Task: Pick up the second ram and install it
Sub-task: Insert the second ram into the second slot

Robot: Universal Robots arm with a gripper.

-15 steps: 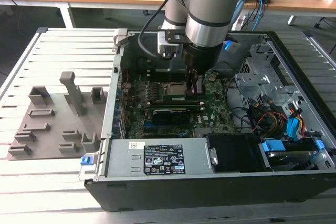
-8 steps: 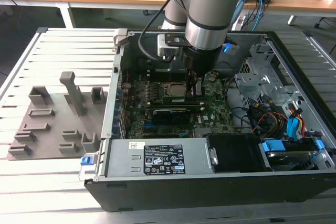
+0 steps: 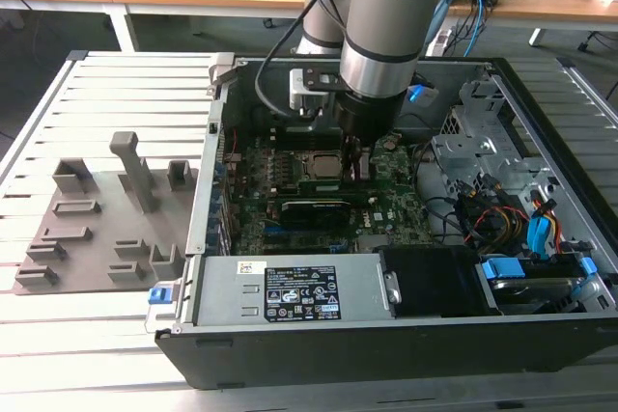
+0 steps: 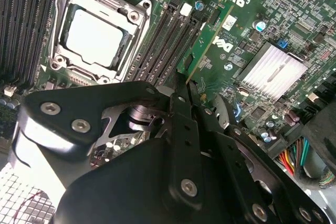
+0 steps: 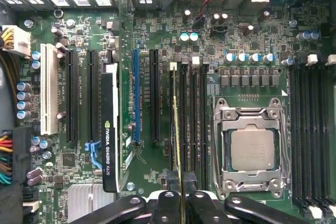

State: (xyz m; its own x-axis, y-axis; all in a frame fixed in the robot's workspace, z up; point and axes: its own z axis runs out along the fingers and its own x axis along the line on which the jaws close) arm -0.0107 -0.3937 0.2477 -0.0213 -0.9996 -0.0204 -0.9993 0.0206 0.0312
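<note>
I have the black two-fingered gripper (image 4: 181,85) down inside the open black computer case (image 3: 386,344), its fingers (image 5: 167,203) pinched narrow on the long thin green RAM stick (image 4: 207,45) — edge-on in the first wrist view (image 5: 176,129). The stick stands in the black memory slots (image 5: 191,124) just beside the square silver CPU socket (image 5: 252,148), between it and the black graphics card (image 5: 110,129). Well apart from the socket, outside the case, lies the grey plastic holder tray (image 3: 97,229).

An open computer case (image 3: 541,123) sits beside a grey holder tray (image 3: 97,229) on a slatted table (image 3: 116,84).
</note>
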